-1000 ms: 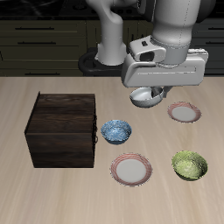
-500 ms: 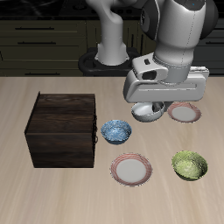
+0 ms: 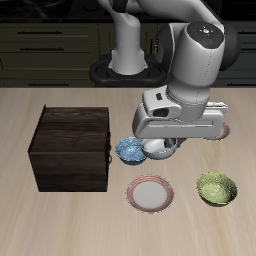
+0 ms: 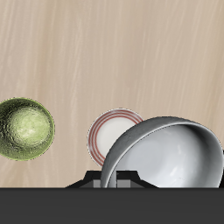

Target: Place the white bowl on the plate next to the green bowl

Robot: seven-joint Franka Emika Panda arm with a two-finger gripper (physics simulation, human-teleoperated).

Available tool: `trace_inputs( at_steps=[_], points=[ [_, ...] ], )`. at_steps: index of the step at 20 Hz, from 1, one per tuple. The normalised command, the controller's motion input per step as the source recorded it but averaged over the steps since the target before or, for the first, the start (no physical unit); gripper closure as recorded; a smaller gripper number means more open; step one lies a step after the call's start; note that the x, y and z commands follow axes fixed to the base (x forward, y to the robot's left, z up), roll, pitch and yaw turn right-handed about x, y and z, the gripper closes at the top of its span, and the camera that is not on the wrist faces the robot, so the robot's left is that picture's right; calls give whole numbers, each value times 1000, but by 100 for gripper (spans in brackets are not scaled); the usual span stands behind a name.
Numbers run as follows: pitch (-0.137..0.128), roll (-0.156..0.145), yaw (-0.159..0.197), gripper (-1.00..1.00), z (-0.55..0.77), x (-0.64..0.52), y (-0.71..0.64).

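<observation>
My gripper [image 3: 164,143] is shut on the white bowl [image 3: 160,151] and holds it in the air, close beside the blue patterned bowl [image 3: 130,150]. The plate [image 3: 150,193], white with a pinkish-red rim, lies nearer the table's front edge, just in front of the held bowl. The green bowl [image 3: 217,188] sits beside that plate. In the wrist view the white bowl [image 4: 171,153] fills the foreground at my gripper [image 4: 122,178] and overlaps the plate's [image 4: 108,131] edge, with the green bowl [image 4: 24,129] beside it.
A dark wooden box [image 3: 72,148] stands beside the blue bowl. A second pink-rimmed plate [image 3: 224,130] lies farther back, mostly hidden behind my gripper body. The robot's base stands at the table's back.
My gripper has carried the white bowl down and toward the table's front edge, from beside the back plate to next to the blue bowl, closer to the front plate.
</observation>
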Motion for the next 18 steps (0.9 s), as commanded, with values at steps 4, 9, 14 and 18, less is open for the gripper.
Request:
trace_inputs(
  at_steps=[4, 9, 14, 18],
  points=[
    [42, -16, 3, 100, -447, 40, -98],
    [20, 4, -4, 100, -260, 27, 33],
    [24, 4, -18, 100, -244, 42, -1],
    [30, -11, -21, 100, -301, 10, -51]
  ],
)
